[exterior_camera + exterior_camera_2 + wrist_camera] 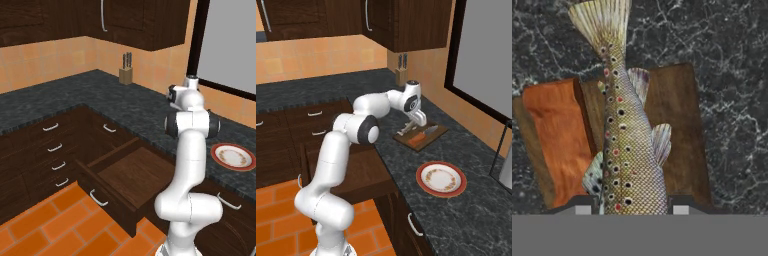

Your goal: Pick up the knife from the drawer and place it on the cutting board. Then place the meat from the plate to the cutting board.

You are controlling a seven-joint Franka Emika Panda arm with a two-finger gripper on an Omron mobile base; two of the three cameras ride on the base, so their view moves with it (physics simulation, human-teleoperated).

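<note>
My gripper [628, 209] holds the meat [624, 130], a long spotted fish, between my two finger tips, which are partly closed on its head end. The fish points straight away from my hand, tail far out. It hangs just over the cutting board [437, 134], and its tail goes past the board's far edge over the counter [476, 220]. The knife [422, 136] lies on the board beside the fish. The plate [441, 179] sits near the counter's front edge. The drawer [131, 175] is open.
</note>
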